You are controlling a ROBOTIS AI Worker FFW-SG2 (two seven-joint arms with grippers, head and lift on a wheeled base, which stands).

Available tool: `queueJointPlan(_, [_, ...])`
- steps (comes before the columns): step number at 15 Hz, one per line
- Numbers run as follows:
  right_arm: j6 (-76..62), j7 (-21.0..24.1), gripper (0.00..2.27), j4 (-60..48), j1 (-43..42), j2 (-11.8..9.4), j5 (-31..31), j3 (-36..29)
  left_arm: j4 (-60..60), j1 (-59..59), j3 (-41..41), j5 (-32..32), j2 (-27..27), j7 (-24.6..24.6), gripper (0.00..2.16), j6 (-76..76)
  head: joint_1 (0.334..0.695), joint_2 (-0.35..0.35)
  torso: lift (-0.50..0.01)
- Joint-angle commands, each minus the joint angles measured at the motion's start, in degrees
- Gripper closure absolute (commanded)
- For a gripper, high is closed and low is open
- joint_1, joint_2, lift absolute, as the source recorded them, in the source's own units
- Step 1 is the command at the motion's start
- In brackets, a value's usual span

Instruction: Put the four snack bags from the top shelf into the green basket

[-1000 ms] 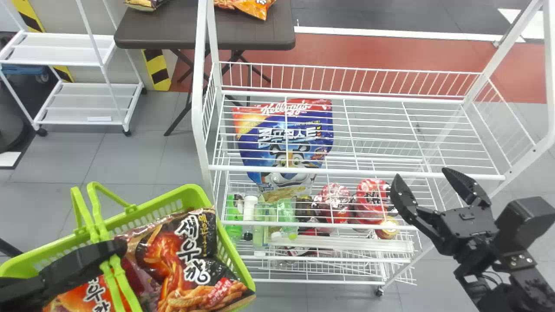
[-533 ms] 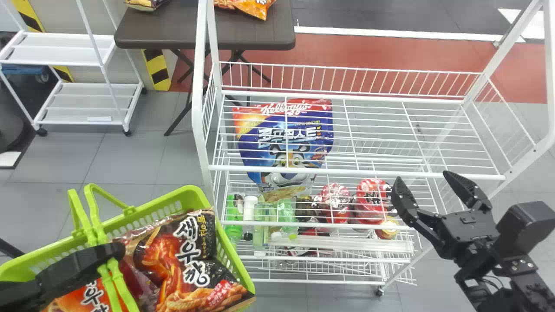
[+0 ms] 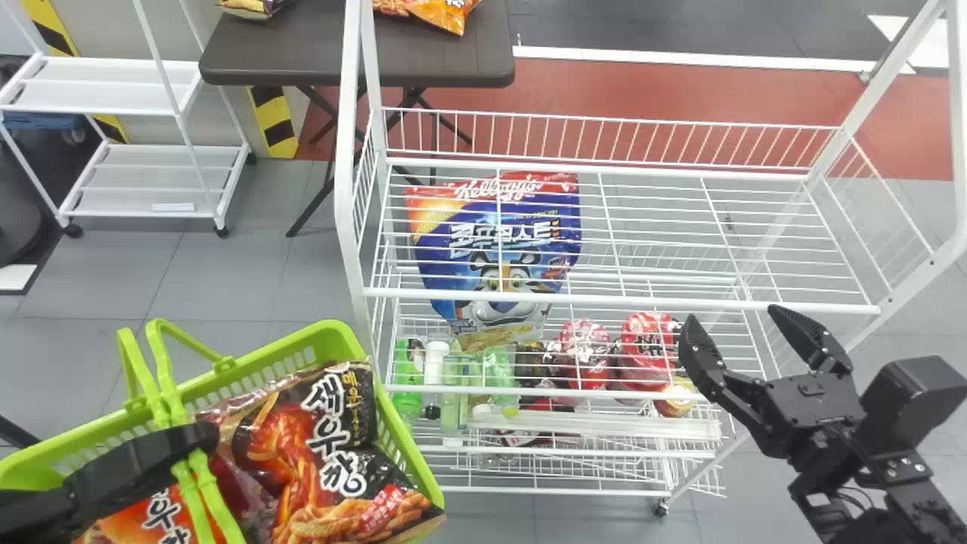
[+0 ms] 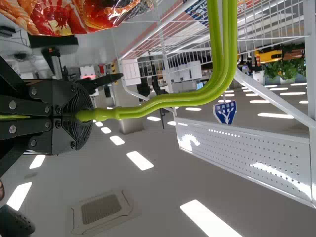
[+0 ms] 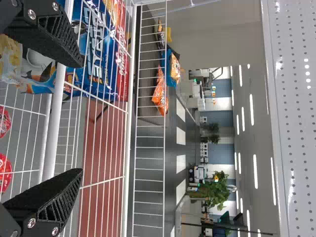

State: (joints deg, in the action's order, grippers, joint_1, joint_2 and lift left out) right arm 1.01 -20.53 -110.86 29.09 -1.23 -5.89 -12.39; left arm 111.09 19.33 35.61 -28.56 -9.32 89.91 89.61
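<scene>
So right up close there's this bright green plastic basket (image 3: 332, 334), and the black left gripper (image 3: 189, 442) has its jaws squeezed together around the green plastic handles (image 3: 168, 385). Inside I can spot a shiny black-and-red snack bag (image 3: 325, 442) at the end by the rack, plus an orange-and-red snack bag (image 3: 143, 517) partly hidden under that gripper. Can't count everything in the pile, tbh.

Over on the right, the black right gripper (image 3: 733, 316) hangs near the front edge of the tall white wire rack (image 3: 619, 301), jaws spread wide.

Looking down through the top shelf's wires you get a big blue-and-red cereal bag (image 3: 468, 261). Lower still, there's a green plastic bottle (image 3: 408, 381) to the left and a round red package (image 3: 646, 347) further right.

Way behind that, a dark brown folding table (image 3: 355, 68) has a crinkly orange bag (image 3: 446, 15) on it.
</scene>
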Motion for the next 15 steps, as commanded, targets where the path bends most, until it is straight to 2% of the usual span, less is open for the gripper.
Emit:
queueJointPlan(1, [0.2, 0.0, 0.06, -0.2, 0.2, 0.1, 0.0, 0.1, 0.0, -0.3, 0.0, 0.1, -0.1, 0.7, 2.15, 0.4, 0.695, -0.060, 0.000])
queueJointPlan(15, [0.2, 0.1, 0.07, -0.1, -0.1, 0.1, -0.4, 0.4, -0.4, -1.8, -1.3, 1.4, -0.1, 0.7, 2.15, 0.4, 0.695, -0.059, 0.000])
